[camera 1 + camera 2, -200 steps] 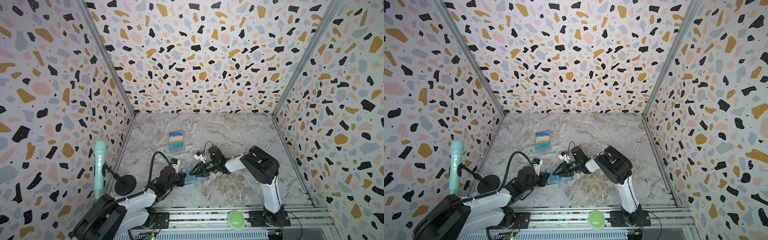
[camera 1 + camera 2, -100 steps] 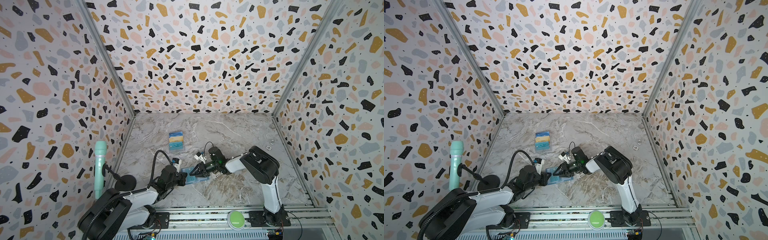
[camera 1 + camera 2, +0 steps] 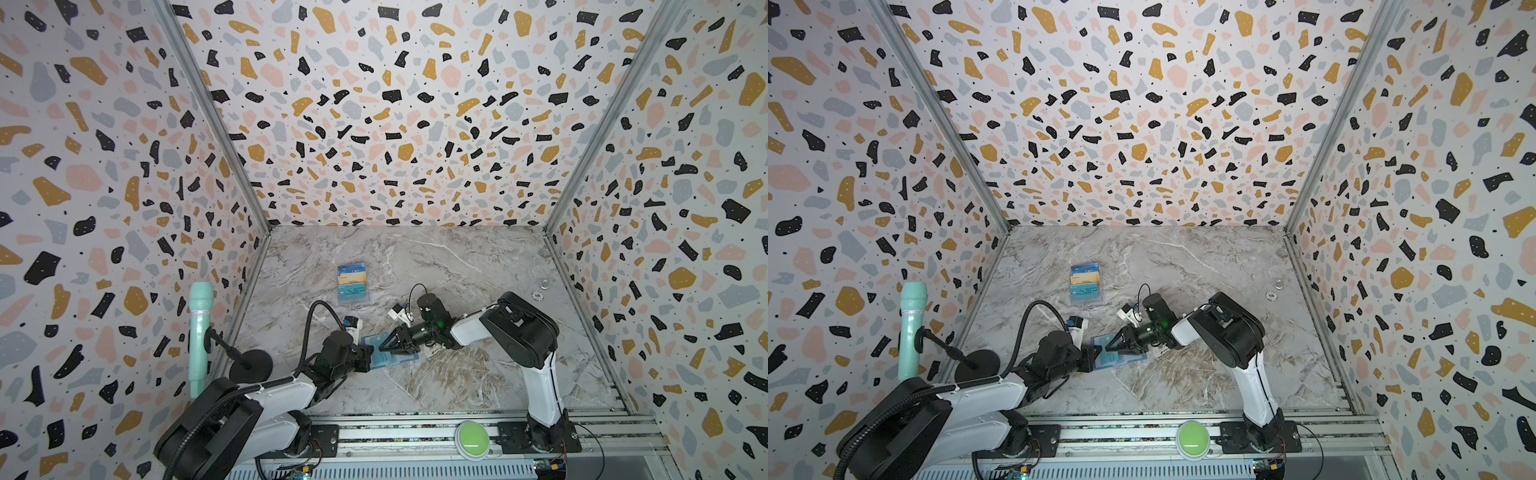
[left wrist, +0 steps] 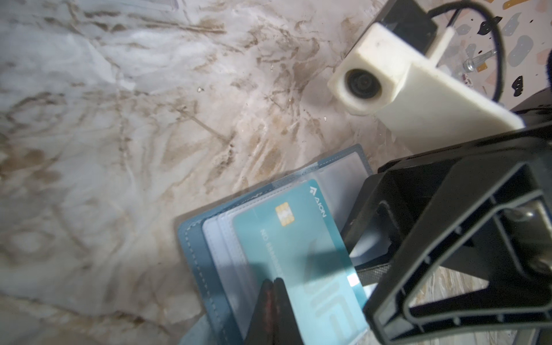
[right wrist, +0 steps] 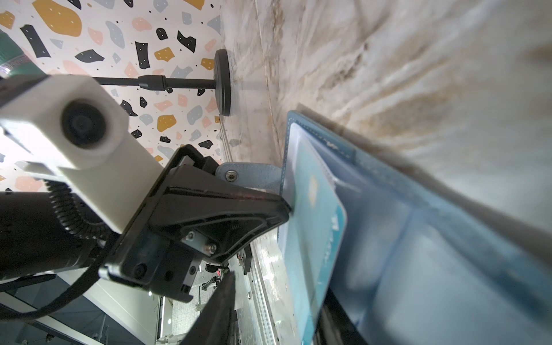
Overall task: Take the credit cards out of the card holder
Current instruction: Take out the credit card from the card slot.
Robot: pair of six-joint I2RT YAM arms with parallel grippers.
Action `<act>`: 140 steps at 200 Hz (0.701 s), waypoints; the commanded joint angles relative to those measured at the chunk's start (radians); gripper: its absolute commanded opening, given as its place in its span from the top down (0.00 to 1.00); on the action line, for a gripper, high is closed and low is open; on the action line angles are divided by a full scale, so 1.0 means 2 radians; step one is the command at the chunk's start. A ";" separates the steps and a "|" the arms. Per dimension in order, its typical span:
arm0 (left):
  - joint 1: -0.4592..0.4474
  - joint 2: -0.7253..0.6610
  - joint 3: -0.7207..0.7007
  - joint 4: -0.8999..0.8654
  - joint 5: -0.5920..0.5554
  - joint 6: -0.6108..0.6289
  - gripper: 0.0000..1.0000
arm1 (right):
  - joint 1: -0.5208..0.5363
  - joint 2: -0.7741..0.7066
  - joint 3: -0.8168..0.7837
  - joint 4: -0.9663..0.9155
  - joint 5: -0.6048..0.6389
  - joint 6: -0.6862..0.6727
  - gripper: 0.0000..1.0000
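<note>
— So, the pose?
— Left gripper [image 3: 371, 356] and right gripper [image 3: 382, 348] reach low, nose to nose at lower centre. Left's jaws are together, seemingly pinching the edge of the credit card [image 4: 298, 248]. Right's stand apart over the card holder [image 4: 191, 248], which lies open on the table [image 3: 457, 374].
— Room?
— Bare marble rightward; the card case [image 3: 353, 286] is well up-frame.

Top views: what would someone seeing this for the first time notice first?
Probably the loud speckled walls, then the two arms meeting nose to nose near the front of the marble table. There the left gripper pinches the edge of a teal card at the open blue card holder, with the right gripper spread over the holder. A mint microphone stands by the left wall.
</note>
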 commanded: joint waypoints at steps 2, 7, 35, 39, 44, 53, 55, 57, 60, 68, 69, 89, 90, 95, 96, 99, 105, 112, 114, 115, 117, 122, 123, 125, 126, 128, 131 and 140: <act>0.001 0.009 0.000 -0.008 -0.012 0.010 1.00 | -0.001 -0.011 -0.002 0.009 -0.003 0.001 0.58; 0.001 0.010 0.000 -0.009 -0.013 0.010 1.00 | -0.001 -0.011 -0.002 0.009 -0.002 0.002 0.58; 0.001 0.012 0.002 -0.022 -0.019 0.012 1.00 | -0.001 -0.012 -0.002 0.009 -0.003 0.002 0.58; 0.001 0.012 0.001 -0.023 -0.019 0.011 1.00 | -0.002 -0.012 -0.002 0.009 -0.002 0.002 0.58; 0.001 0.012 0.001 -0.024 -0.020 0.011 1.00 | -0.002 -0.012 -0.002 0.009 -0.003 0.002 0.58; 0.001 0.011 0.002 -0.028 -0.023 0.009 1.00 | -0.001 -0.012 -0.002 0.009 -0.003 0.002 0.58; 0.001 0.011 0.002 -0.029 -0.023 0.009 1.00 | -0.002 -0.012 -0.003 0.009 -0.002 0.001 0.58; 0.001 0.010 0.001 -0.030 -0.024 0.008 1.00 | -0.002 -0.012 -0.003 0.010 -0.002 0.001 0.58; 0.001 0.010 0.001 -0.030 -0.024 0.008 1.00 | -0.002 -0.012 -0.002 0.010 -0.002 0.001 0.59; 0.001 0.009 0.001 -0.033 -0.026 0.005 1.00 | -0.001 -0.013 -0.002 0.011 -0.003 0.003 0.59; 0.001 0.009 0.001 -0.033 -0.026 0.005 1.00 | -0.001 -0.013 -0.002 0.012 -0.003 0.003 0.59; 0.001 0.005 -0.001 -0.037 -0.031 0.000 1.00 | -0.002 -0.015 -0.001 0.015 -0.003 0.005 0.59; 0.001 0.004 -0.002 -0.037 -0.031 0.000 1.00 | -0.002 -0.015 -0.001 0.015 -0.003 0.004 0.59; 0.001 0.004 -0.003 -0.036 -0.031 0.000 1.00 | -0.002 -0.016 -0.001 0.015 -0.002 0.005 0.59; 0.001 0.004 -0.003 -0.036 -0.032 0.000 1.00 | -0.002 -0.016 0.000 0.015 -0.002 0.004 0.60; 0.001 0.003 -0.003 -0.036 -0.031 0.000 1.00 | -0.002 -0.017 0.001 0.015 -0.003 0.005 0.60; 0.001 0.004 -0.003 -0.036 -0.032 0.000 1.00 | -0.002 -0.017 0.001 0.015 -0.003 0.005 0.60; 0.001 0.004 -0.003 -0.036 -0.032 0.000 1.00 | -0.002 -0.018 0.002 0.015 -0.003 0.005 0.61; 0.001 0.005 -0.003 -0.036 -0.032 0.000 1.00 | -0.002 -0.018 0.002 0.015 -0.003 0.004 0.62; 0.001 0.004 -0.003 -0.037 -0.032 0.000 1.00 | -0.002 -0.018 0.002 0.015 -0.003 0.005 0.62; 0.001 0.005 -0.003 -0.037 -0.032 0.000 1.00 | -0.002 -0.018 0.002 0.015 -0.003 0.005 0.62; 0.001 0.005 -0.003 -0.037 -0.033 0.000 1.00 | -0.002 -0.019 0.002 0.015 -0.003 0.005 0.62; 0.001 0.005 -0.003 -0.037 -0.033 -0.001 1.00 | -0.002 -0.019 0.002 0.015 -0.003 0.005 0.63; 0.001 0.006 -0.003 -0.037 -0.033 -0.001 1.00 | -0.002 -0.020 0.003 0.015 -0.003 0.005 0.63; 0.001 0.006 -0.002 -0.037 -0.033 -0.001 1.00 | -0.002 -0.020 0.003 0.015 -0.003 0.005 0.63; 0.001 0.006 -0.002 -0.038 -0.033 -0.001 1.00 | -0.002 -0.020 0.002 0.016 -0.003 0.005 0.63; 0.001 0.006 -0.002 -0.038 -0.034 -0.001 1.00 | -0.002 -0.021 0.002 0.015 -0.004 0.005 0.63; 0.001 0.007 -0.003 -0.038 -0.034 -0.002 1.00 | -0.003 -0.024 0.002 0.015 -0.003 0.004 0.64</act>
